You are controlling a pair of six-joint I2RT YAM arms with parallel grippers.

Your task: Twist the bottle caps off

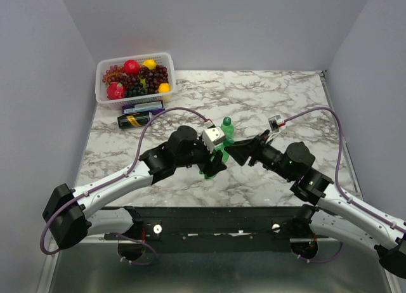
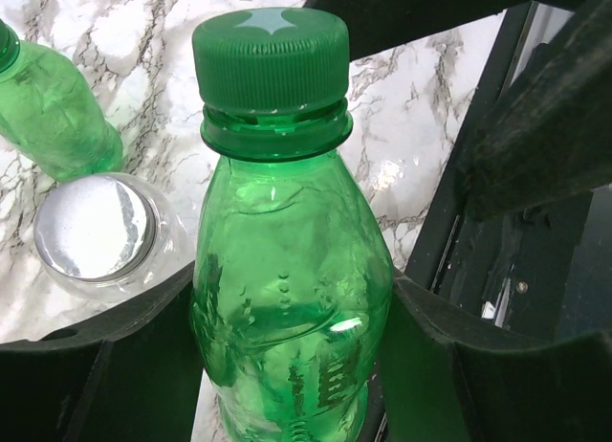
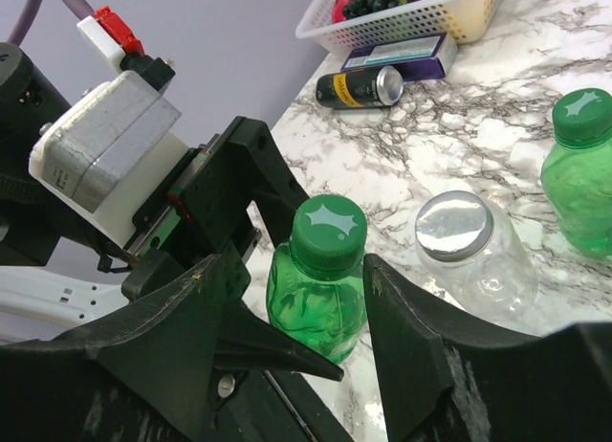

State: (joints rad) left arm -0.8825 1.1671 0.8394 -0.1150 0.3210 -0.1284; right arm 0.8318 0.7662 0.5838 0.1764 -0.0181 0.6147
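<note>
My left gripper (image 2: 287, 351) is shut on the body of a translucent green bottle (image 2: 287, 298), which is held off the table with its dark green cap (image 2: 270, 55) on. In the top view this gripper (image 1: 211, 165) and bottle (image 1: 216, 158) are at the table's middle front. My right gripper (image 3: 295, 270) is open, with one finger on each side of that cap (image 3: 329, 233); a gap shows on the left side. A second green bottle (image 3: 581, 174) with a green cap (image 1: 227, 121) and a squat clear bottle (image 3: 478, 260) with a silvery cap (image 3: 453, 224) stand just behind.
A dark can with a yellow label (image 1: 134, 120) lies at the back left beside a flat blue box (image 1: 143, 106). A white basket (image 1: 104, 93) of toy fruit stands in the back left corner. Grey walls close in the sides and back of the table.
</note>
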